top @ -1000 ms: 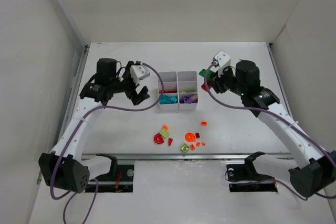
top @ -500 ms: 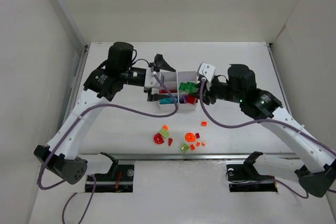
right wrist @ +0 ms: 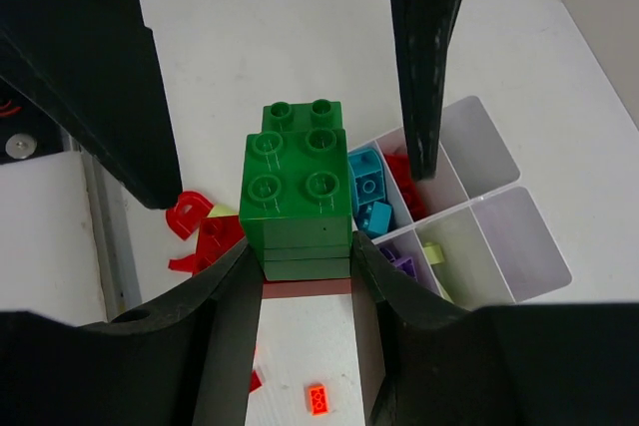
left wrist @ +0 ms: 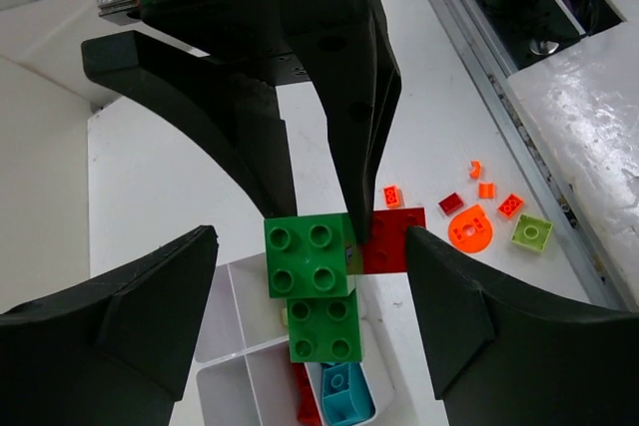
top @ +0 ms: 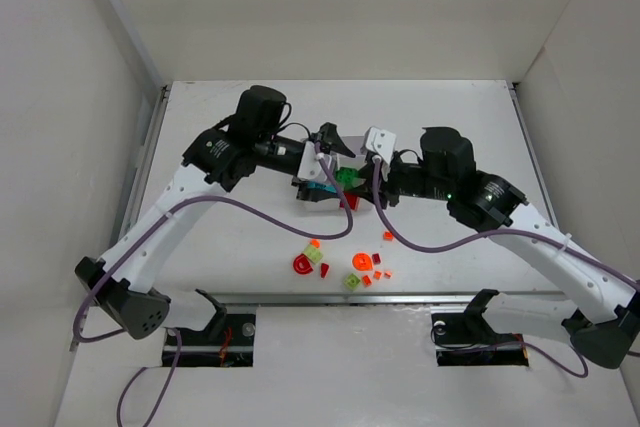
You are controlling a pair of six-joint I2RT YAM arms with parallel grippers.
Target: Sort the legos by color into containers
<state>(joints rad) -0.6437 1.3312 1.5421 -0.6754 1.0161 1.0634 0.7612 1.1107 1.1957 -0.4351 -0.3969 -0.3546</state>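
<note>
White tabletop [top: 450, 107]: dark green brick stack [right wrist: 298, 197] hanging over the containers [right wrist: 519, 236].
Right gripper [right wrist: 305, 286] is clamping the stack; left gripper [left wrist: 310, 246] is straddling it, jaws wide, not touching. Loose legos [top: 350, 265] are lying at the containers' 6 o'clock.

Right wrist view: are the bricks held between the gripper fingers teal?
No, the right gripper holds dark green bricks with a red plate attached.

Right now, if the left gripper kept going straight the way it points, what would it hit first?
The stack of dark green studded plastic bricks that the right gripper holds; it sits squarely between the open jaws of the left gripper. The white compartment organiser lies beyond, depth unclear.
</note>
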